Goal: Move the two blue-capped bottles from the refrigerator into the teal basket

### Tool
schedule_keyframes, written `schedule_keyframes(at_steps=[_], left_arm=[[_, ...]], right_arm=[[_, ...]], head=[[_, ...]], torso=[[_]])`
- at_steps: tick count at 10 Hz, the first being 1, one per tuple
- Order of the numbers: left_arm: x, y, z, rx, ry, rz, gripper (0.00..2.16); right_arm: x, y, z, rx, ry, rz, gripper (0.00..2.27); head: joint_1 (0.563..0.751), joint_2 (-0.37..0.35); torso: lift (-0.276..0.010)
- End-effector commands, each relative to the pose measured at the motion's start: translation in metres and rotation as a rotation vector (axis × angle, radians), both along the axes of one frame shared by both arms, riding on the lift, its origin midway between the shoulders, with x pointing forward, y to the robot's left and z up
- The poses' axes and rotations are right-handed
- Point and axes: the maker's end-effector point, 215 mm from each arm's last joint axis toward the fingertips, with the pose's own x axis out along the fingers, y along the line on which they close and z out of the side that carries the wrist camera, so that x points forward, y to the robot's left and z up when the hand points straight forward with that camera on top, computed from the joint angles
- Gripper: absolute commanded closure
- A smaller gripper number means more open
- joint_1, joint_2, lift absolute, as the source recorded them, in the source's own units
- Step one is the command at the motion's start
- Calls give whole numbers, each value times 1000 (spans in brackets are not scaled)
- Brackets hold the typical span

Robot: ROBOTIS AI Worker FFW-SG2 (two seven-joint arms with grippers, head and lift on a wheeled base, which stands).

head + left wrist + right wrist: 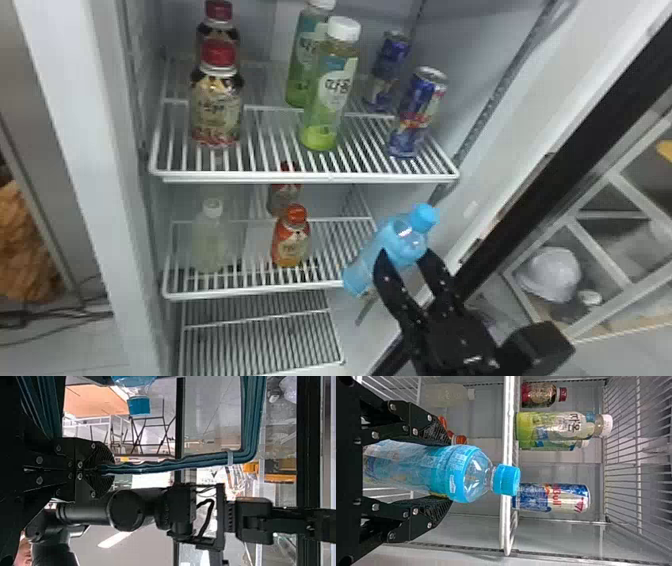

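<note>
"What heads your list, nearest first?"

"Item, your left gripper (105,469): jaws together, empty, near a strand of the teal basket (250,415). Item, one blue-capped bottle (138,404), near the strands, cut by the view's edge; whether it lies inside, you cannot tell."

"And your right gripper (404,255)?"

"Jaws clamped on the other blue-capped bottle (392,242), one finger against each side of its body. You have it tilted, cap up and toward the right, in front of the right end of the middle shelf (250,290)."

"Stock behind it, for your record?"

"Middle shelf, front: one pale bottle (210,242), white cap, at your left; one orange-labelled bottle (291,241) near the centre. Behind that, one small dark-capped bottle (284,194)."

"Upper shelf (300,177)?"

"Front, from your left: one red-capped bottle (216,107), one green bottle (327,95) with white cap, one blue can (417,112). Rear, all upright: a second red-capped bottle (217,31), a second green bottle (299,75), a second blue can (389,72)."
</note>
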Motion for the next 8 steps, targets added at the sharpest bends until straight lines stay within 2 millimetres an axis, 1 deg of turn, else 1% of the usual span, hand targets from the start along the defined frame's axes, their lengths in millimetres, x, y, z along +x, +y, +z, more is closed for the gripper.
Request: schedule_keyframes(at_steps=[1,4,7,8], left_arm=[[0,0,-1,2,0,2,1193],[4,2,-3,9,-3,13,1193],[10,3,-3,10,-6,32,1193],[13,3,-5,14,-8,39,1193]], right_arm=[[-11,4,8,4,18,8,680],[-37,19,17,5,92,64,680],[-60,27,13,-1,187,99,680],[-66,32,15,0,205,113,680]], head=[[695,-350],[695,-350],[695,-350],[695,-350]], torso=[[-136],[-136],[-136],[-136]])
